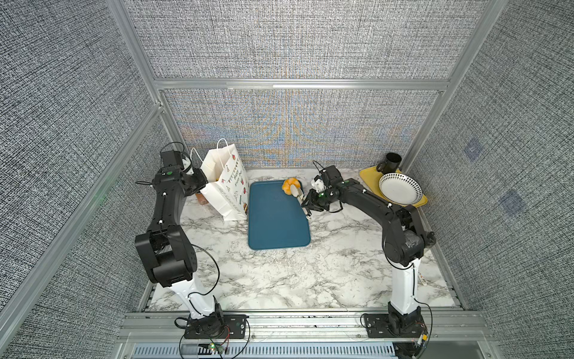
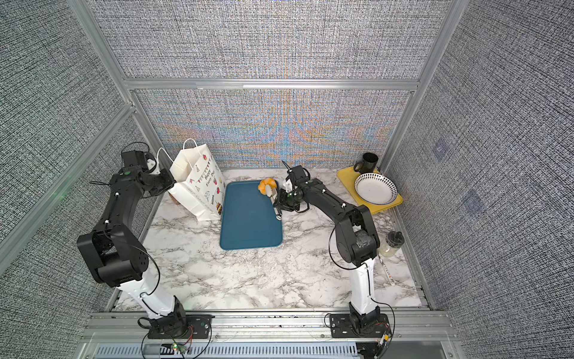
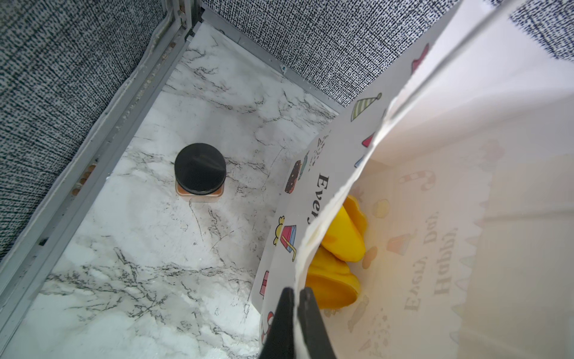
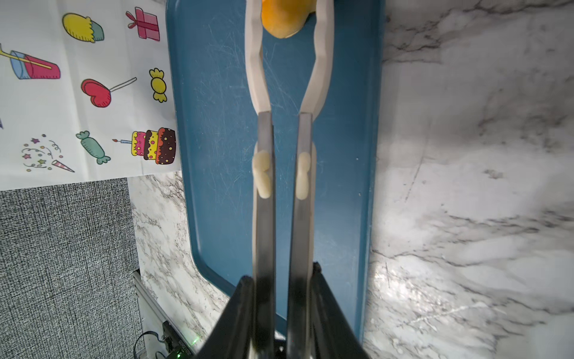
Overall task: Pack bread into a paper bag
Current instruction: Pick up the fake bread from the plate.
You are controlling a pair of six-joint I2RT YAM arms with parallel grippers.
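Observation:
The white paper bag [image 1: 228,186] [image 2: 198,186] stands upright at the back left, left of the blue tray [image 1: 276,223] [image 2: 248,223]. My left gripper [image 3: 296,292] [image 1: 203,181] is shut on the bag's rim and holds the mouth open. Two glossy yellow buns [image 3: 341,236] lie inside the bag [image 3: 435,217]. My right gripper [image 4: 282,276] [image 1: 307,206] is shut on a pair of tongs [image 4: 264,233] [image 1: 298,194]. The tong tips flank an orange-yellow bun [image 4: 284,18] [image 1: 290,184] [image 2: 266,185] at the tray's far right corner [image 4: 217,124].
A black-lidded spice jar [image 3: 200,169] stands close behind the bag on the left. A yellow tray [image 1: 369,177] at the back right carries a patterned bowl [image 1: 400,188] and a black mug [image 1: 389,163]. A small bottle [image 2: 391,244] stands by the right arm.

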